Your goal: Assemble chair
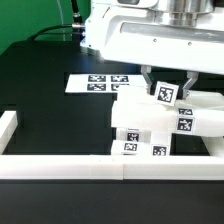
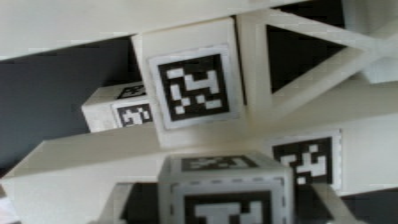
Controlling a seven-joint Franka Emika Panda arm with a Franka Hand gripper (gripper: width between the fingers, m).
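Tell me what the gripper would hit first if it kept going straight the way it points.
The gripper points down, apparently shut on a small tagged chair piece. Straight on, it would first meet the white chair parts directly underneath; the gap between them is unclear.

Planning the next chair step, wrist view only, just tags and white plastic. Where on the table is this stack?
Observer: The chair parts sit just behind the border rail nearest the exterior camera, toward the exterior view's right.
Operator: Marker board nearby?
Observer: The marker board lies flat behind them, toward the exterior view's left.
Operator: Claw holding anything?
Observer: The claw straddles a tagged piece atop the stack and looks closed on it.
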